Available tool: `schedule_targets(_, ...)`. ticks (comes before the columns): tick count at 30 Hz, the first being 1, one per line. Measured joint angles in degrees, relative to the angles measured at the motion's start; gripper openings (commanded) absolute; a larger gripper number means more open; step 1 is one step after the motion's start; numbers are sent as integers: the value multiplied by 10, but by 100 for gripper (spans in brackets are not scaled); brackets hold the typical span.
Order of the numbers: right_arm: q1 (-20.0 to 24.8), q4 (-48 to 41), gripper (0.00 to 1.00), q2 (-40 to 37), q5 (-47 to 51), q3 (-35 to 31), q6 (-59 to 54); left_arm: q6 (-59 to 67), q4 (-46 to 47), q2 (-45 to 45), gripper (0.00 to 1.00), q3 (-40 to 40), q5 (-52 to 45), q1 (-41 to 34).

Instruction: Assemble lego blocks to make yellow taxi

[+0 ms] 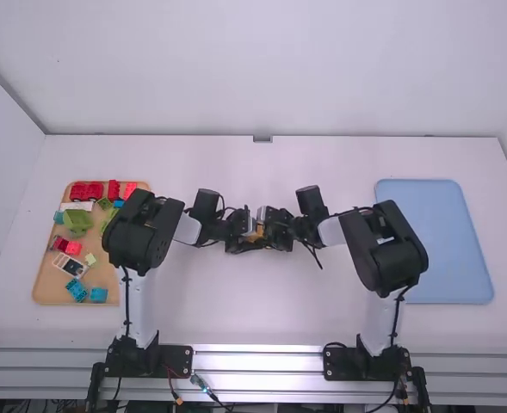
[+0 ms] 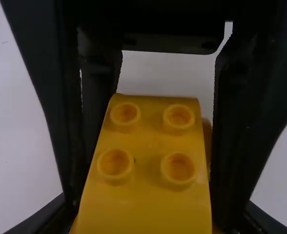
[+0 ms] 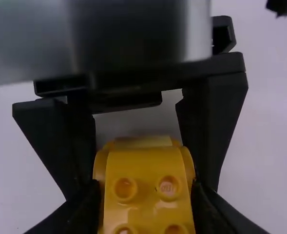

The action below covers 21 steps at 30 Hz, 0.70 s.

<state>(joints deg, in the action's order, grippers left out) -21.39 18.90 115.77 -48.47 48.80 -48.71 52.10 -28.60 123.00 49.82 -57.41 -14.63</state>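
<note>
Bricks in blue lie loose at the near end of the tan tray, on the left. To the right, at much the same depth, is the blue tray. A little farther off, between the trays, the two grippers meet over the table, and the yellow build is caught between them. The left gripper appears closed about its sides; the right gripper, facing it, is opening.

I judge it light, stiff plastic, smooth enough to skid or twist if pinched on a curved side. Flat, opposite walls, low on the body, should give the surest hold, leaving the studs free. Its joints are likelier to fail than the plastic, so a skewed pull might pop a piece off. Pressing square on the studs would seat it best, the other hand bracing beneath.

Farthest off, at the left tray's far end, sit red bricks; they should be just as light.
</note>
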Motion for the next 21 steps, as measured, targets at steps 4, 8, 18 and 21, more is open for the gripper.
schedule_targets(4,1,-1,50,0,-3,1,4,0,0,0,43,0,0,0)
schedule_targets(8,0,5,47,2,-10,2,6,0,-1,0,41,0,1,0)
schedule_targets(18,0,5,41,3,-18,2,5,0,5,0,40,0,0,0)
schedule_targets(21,1,6,42,4,-27,2,1,0,6,0,40,0,-2,-1)
